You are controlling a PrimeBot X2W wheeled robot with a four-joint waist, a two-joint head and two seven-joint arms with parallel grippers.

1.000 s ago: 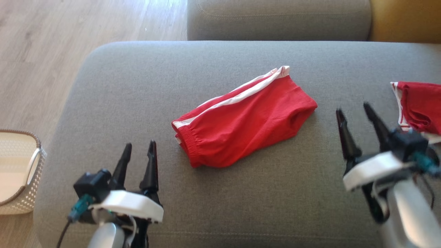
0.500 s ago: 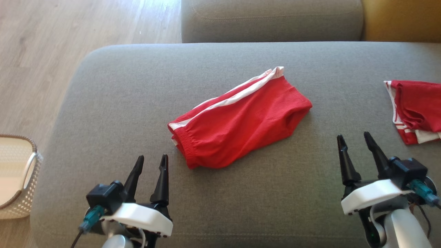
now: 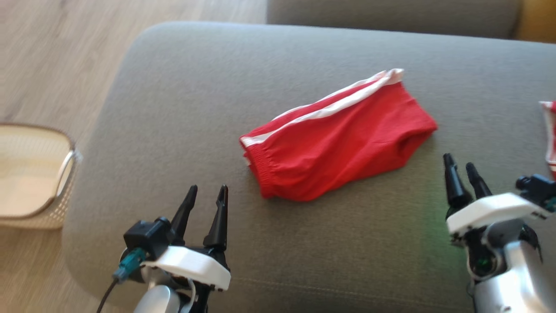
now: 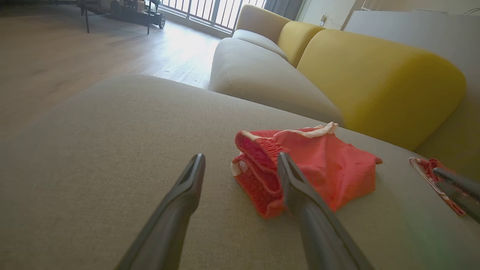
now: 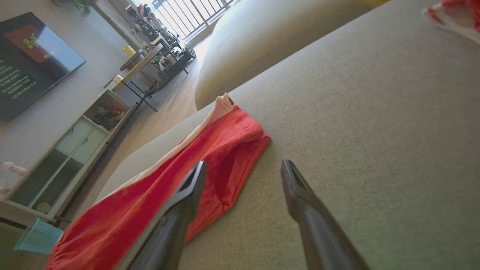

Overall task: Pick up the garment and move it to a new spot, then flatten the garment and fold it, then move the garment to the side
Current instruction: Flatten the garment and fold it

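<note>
The left gripper (image 3: 208,189) stayed spread wide and empty, just short of the red shorts (image 3: 343,139), which lay unmoved on the grey cushion (image 3: 173,108) though the camera had swung. The right gripper (image 3: 459,161), equally wide and empty, had moved down.

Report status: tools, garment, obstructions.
Left tool open, empty. Right tool open, empty. Red shorts folded on grey cushion, unheld. Path clear; second red garment far right.

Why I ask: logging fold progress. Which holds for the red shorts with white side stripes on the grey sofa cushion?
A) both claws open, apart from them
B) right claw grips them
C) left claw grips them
A: the left claw and right claw stand open, bare grey sofa cushion lying between each and the red shorts with white side stripes.
</note>
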